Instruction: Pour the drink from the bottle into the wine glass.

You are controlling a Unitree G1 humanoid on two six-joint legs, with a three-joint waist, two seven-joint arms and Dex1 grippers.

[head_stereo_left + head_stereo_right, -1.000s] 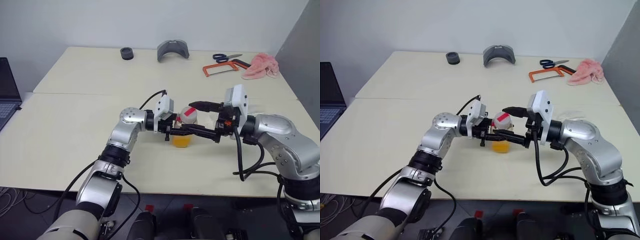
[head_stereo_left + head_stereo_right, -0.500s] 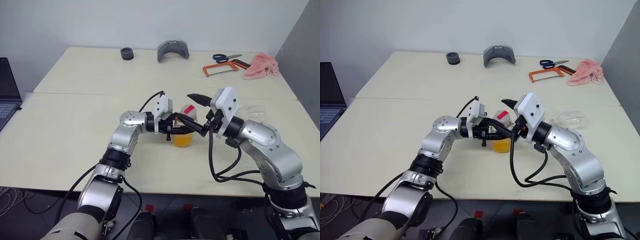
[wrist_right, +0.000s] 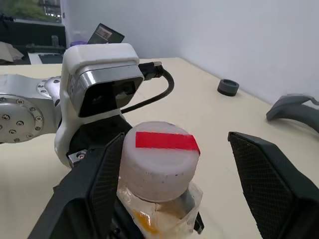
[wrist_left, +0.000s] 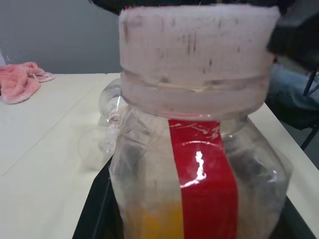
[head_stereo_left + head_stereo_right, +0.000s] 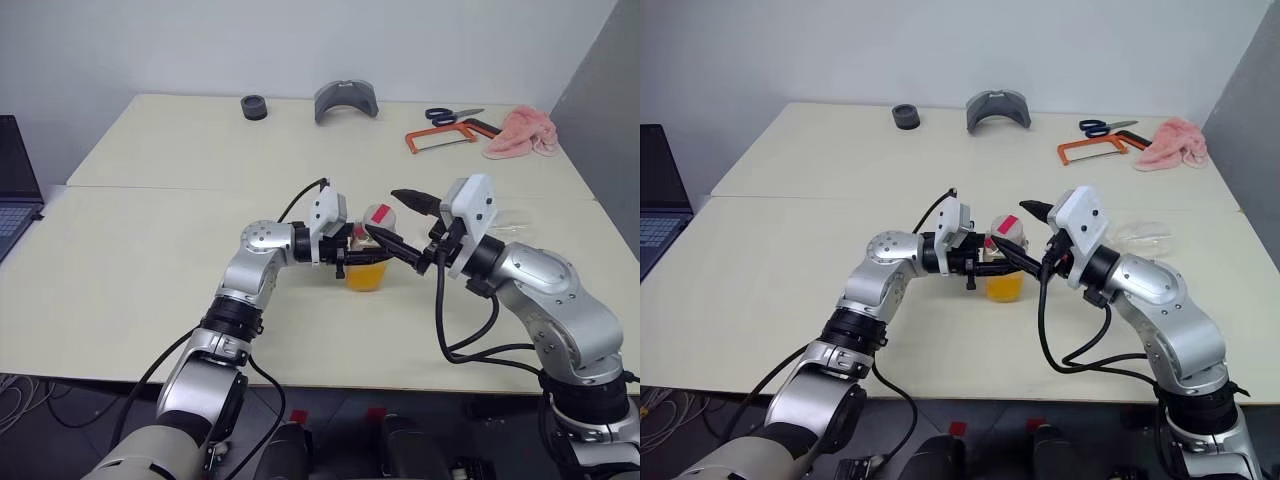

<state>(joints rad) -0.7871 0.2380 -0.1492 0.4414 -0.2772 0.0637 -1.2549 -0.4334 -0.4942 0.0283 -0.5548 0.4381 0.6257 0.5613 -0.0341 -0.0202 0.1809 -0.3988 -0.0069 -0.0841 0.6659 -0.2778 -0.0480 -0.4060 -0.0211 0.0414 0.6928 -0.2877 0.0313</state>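
Your left gripper clamps the upright clear plastic bottle — its pale red-striped cap sits between your right gripper's open fingers.

I was working in what looked like a lab or workshop: pale bare table against a plain white wall, a hacksaw, scissors and a pink rag lying at its far edge, and a laptop off to the left.
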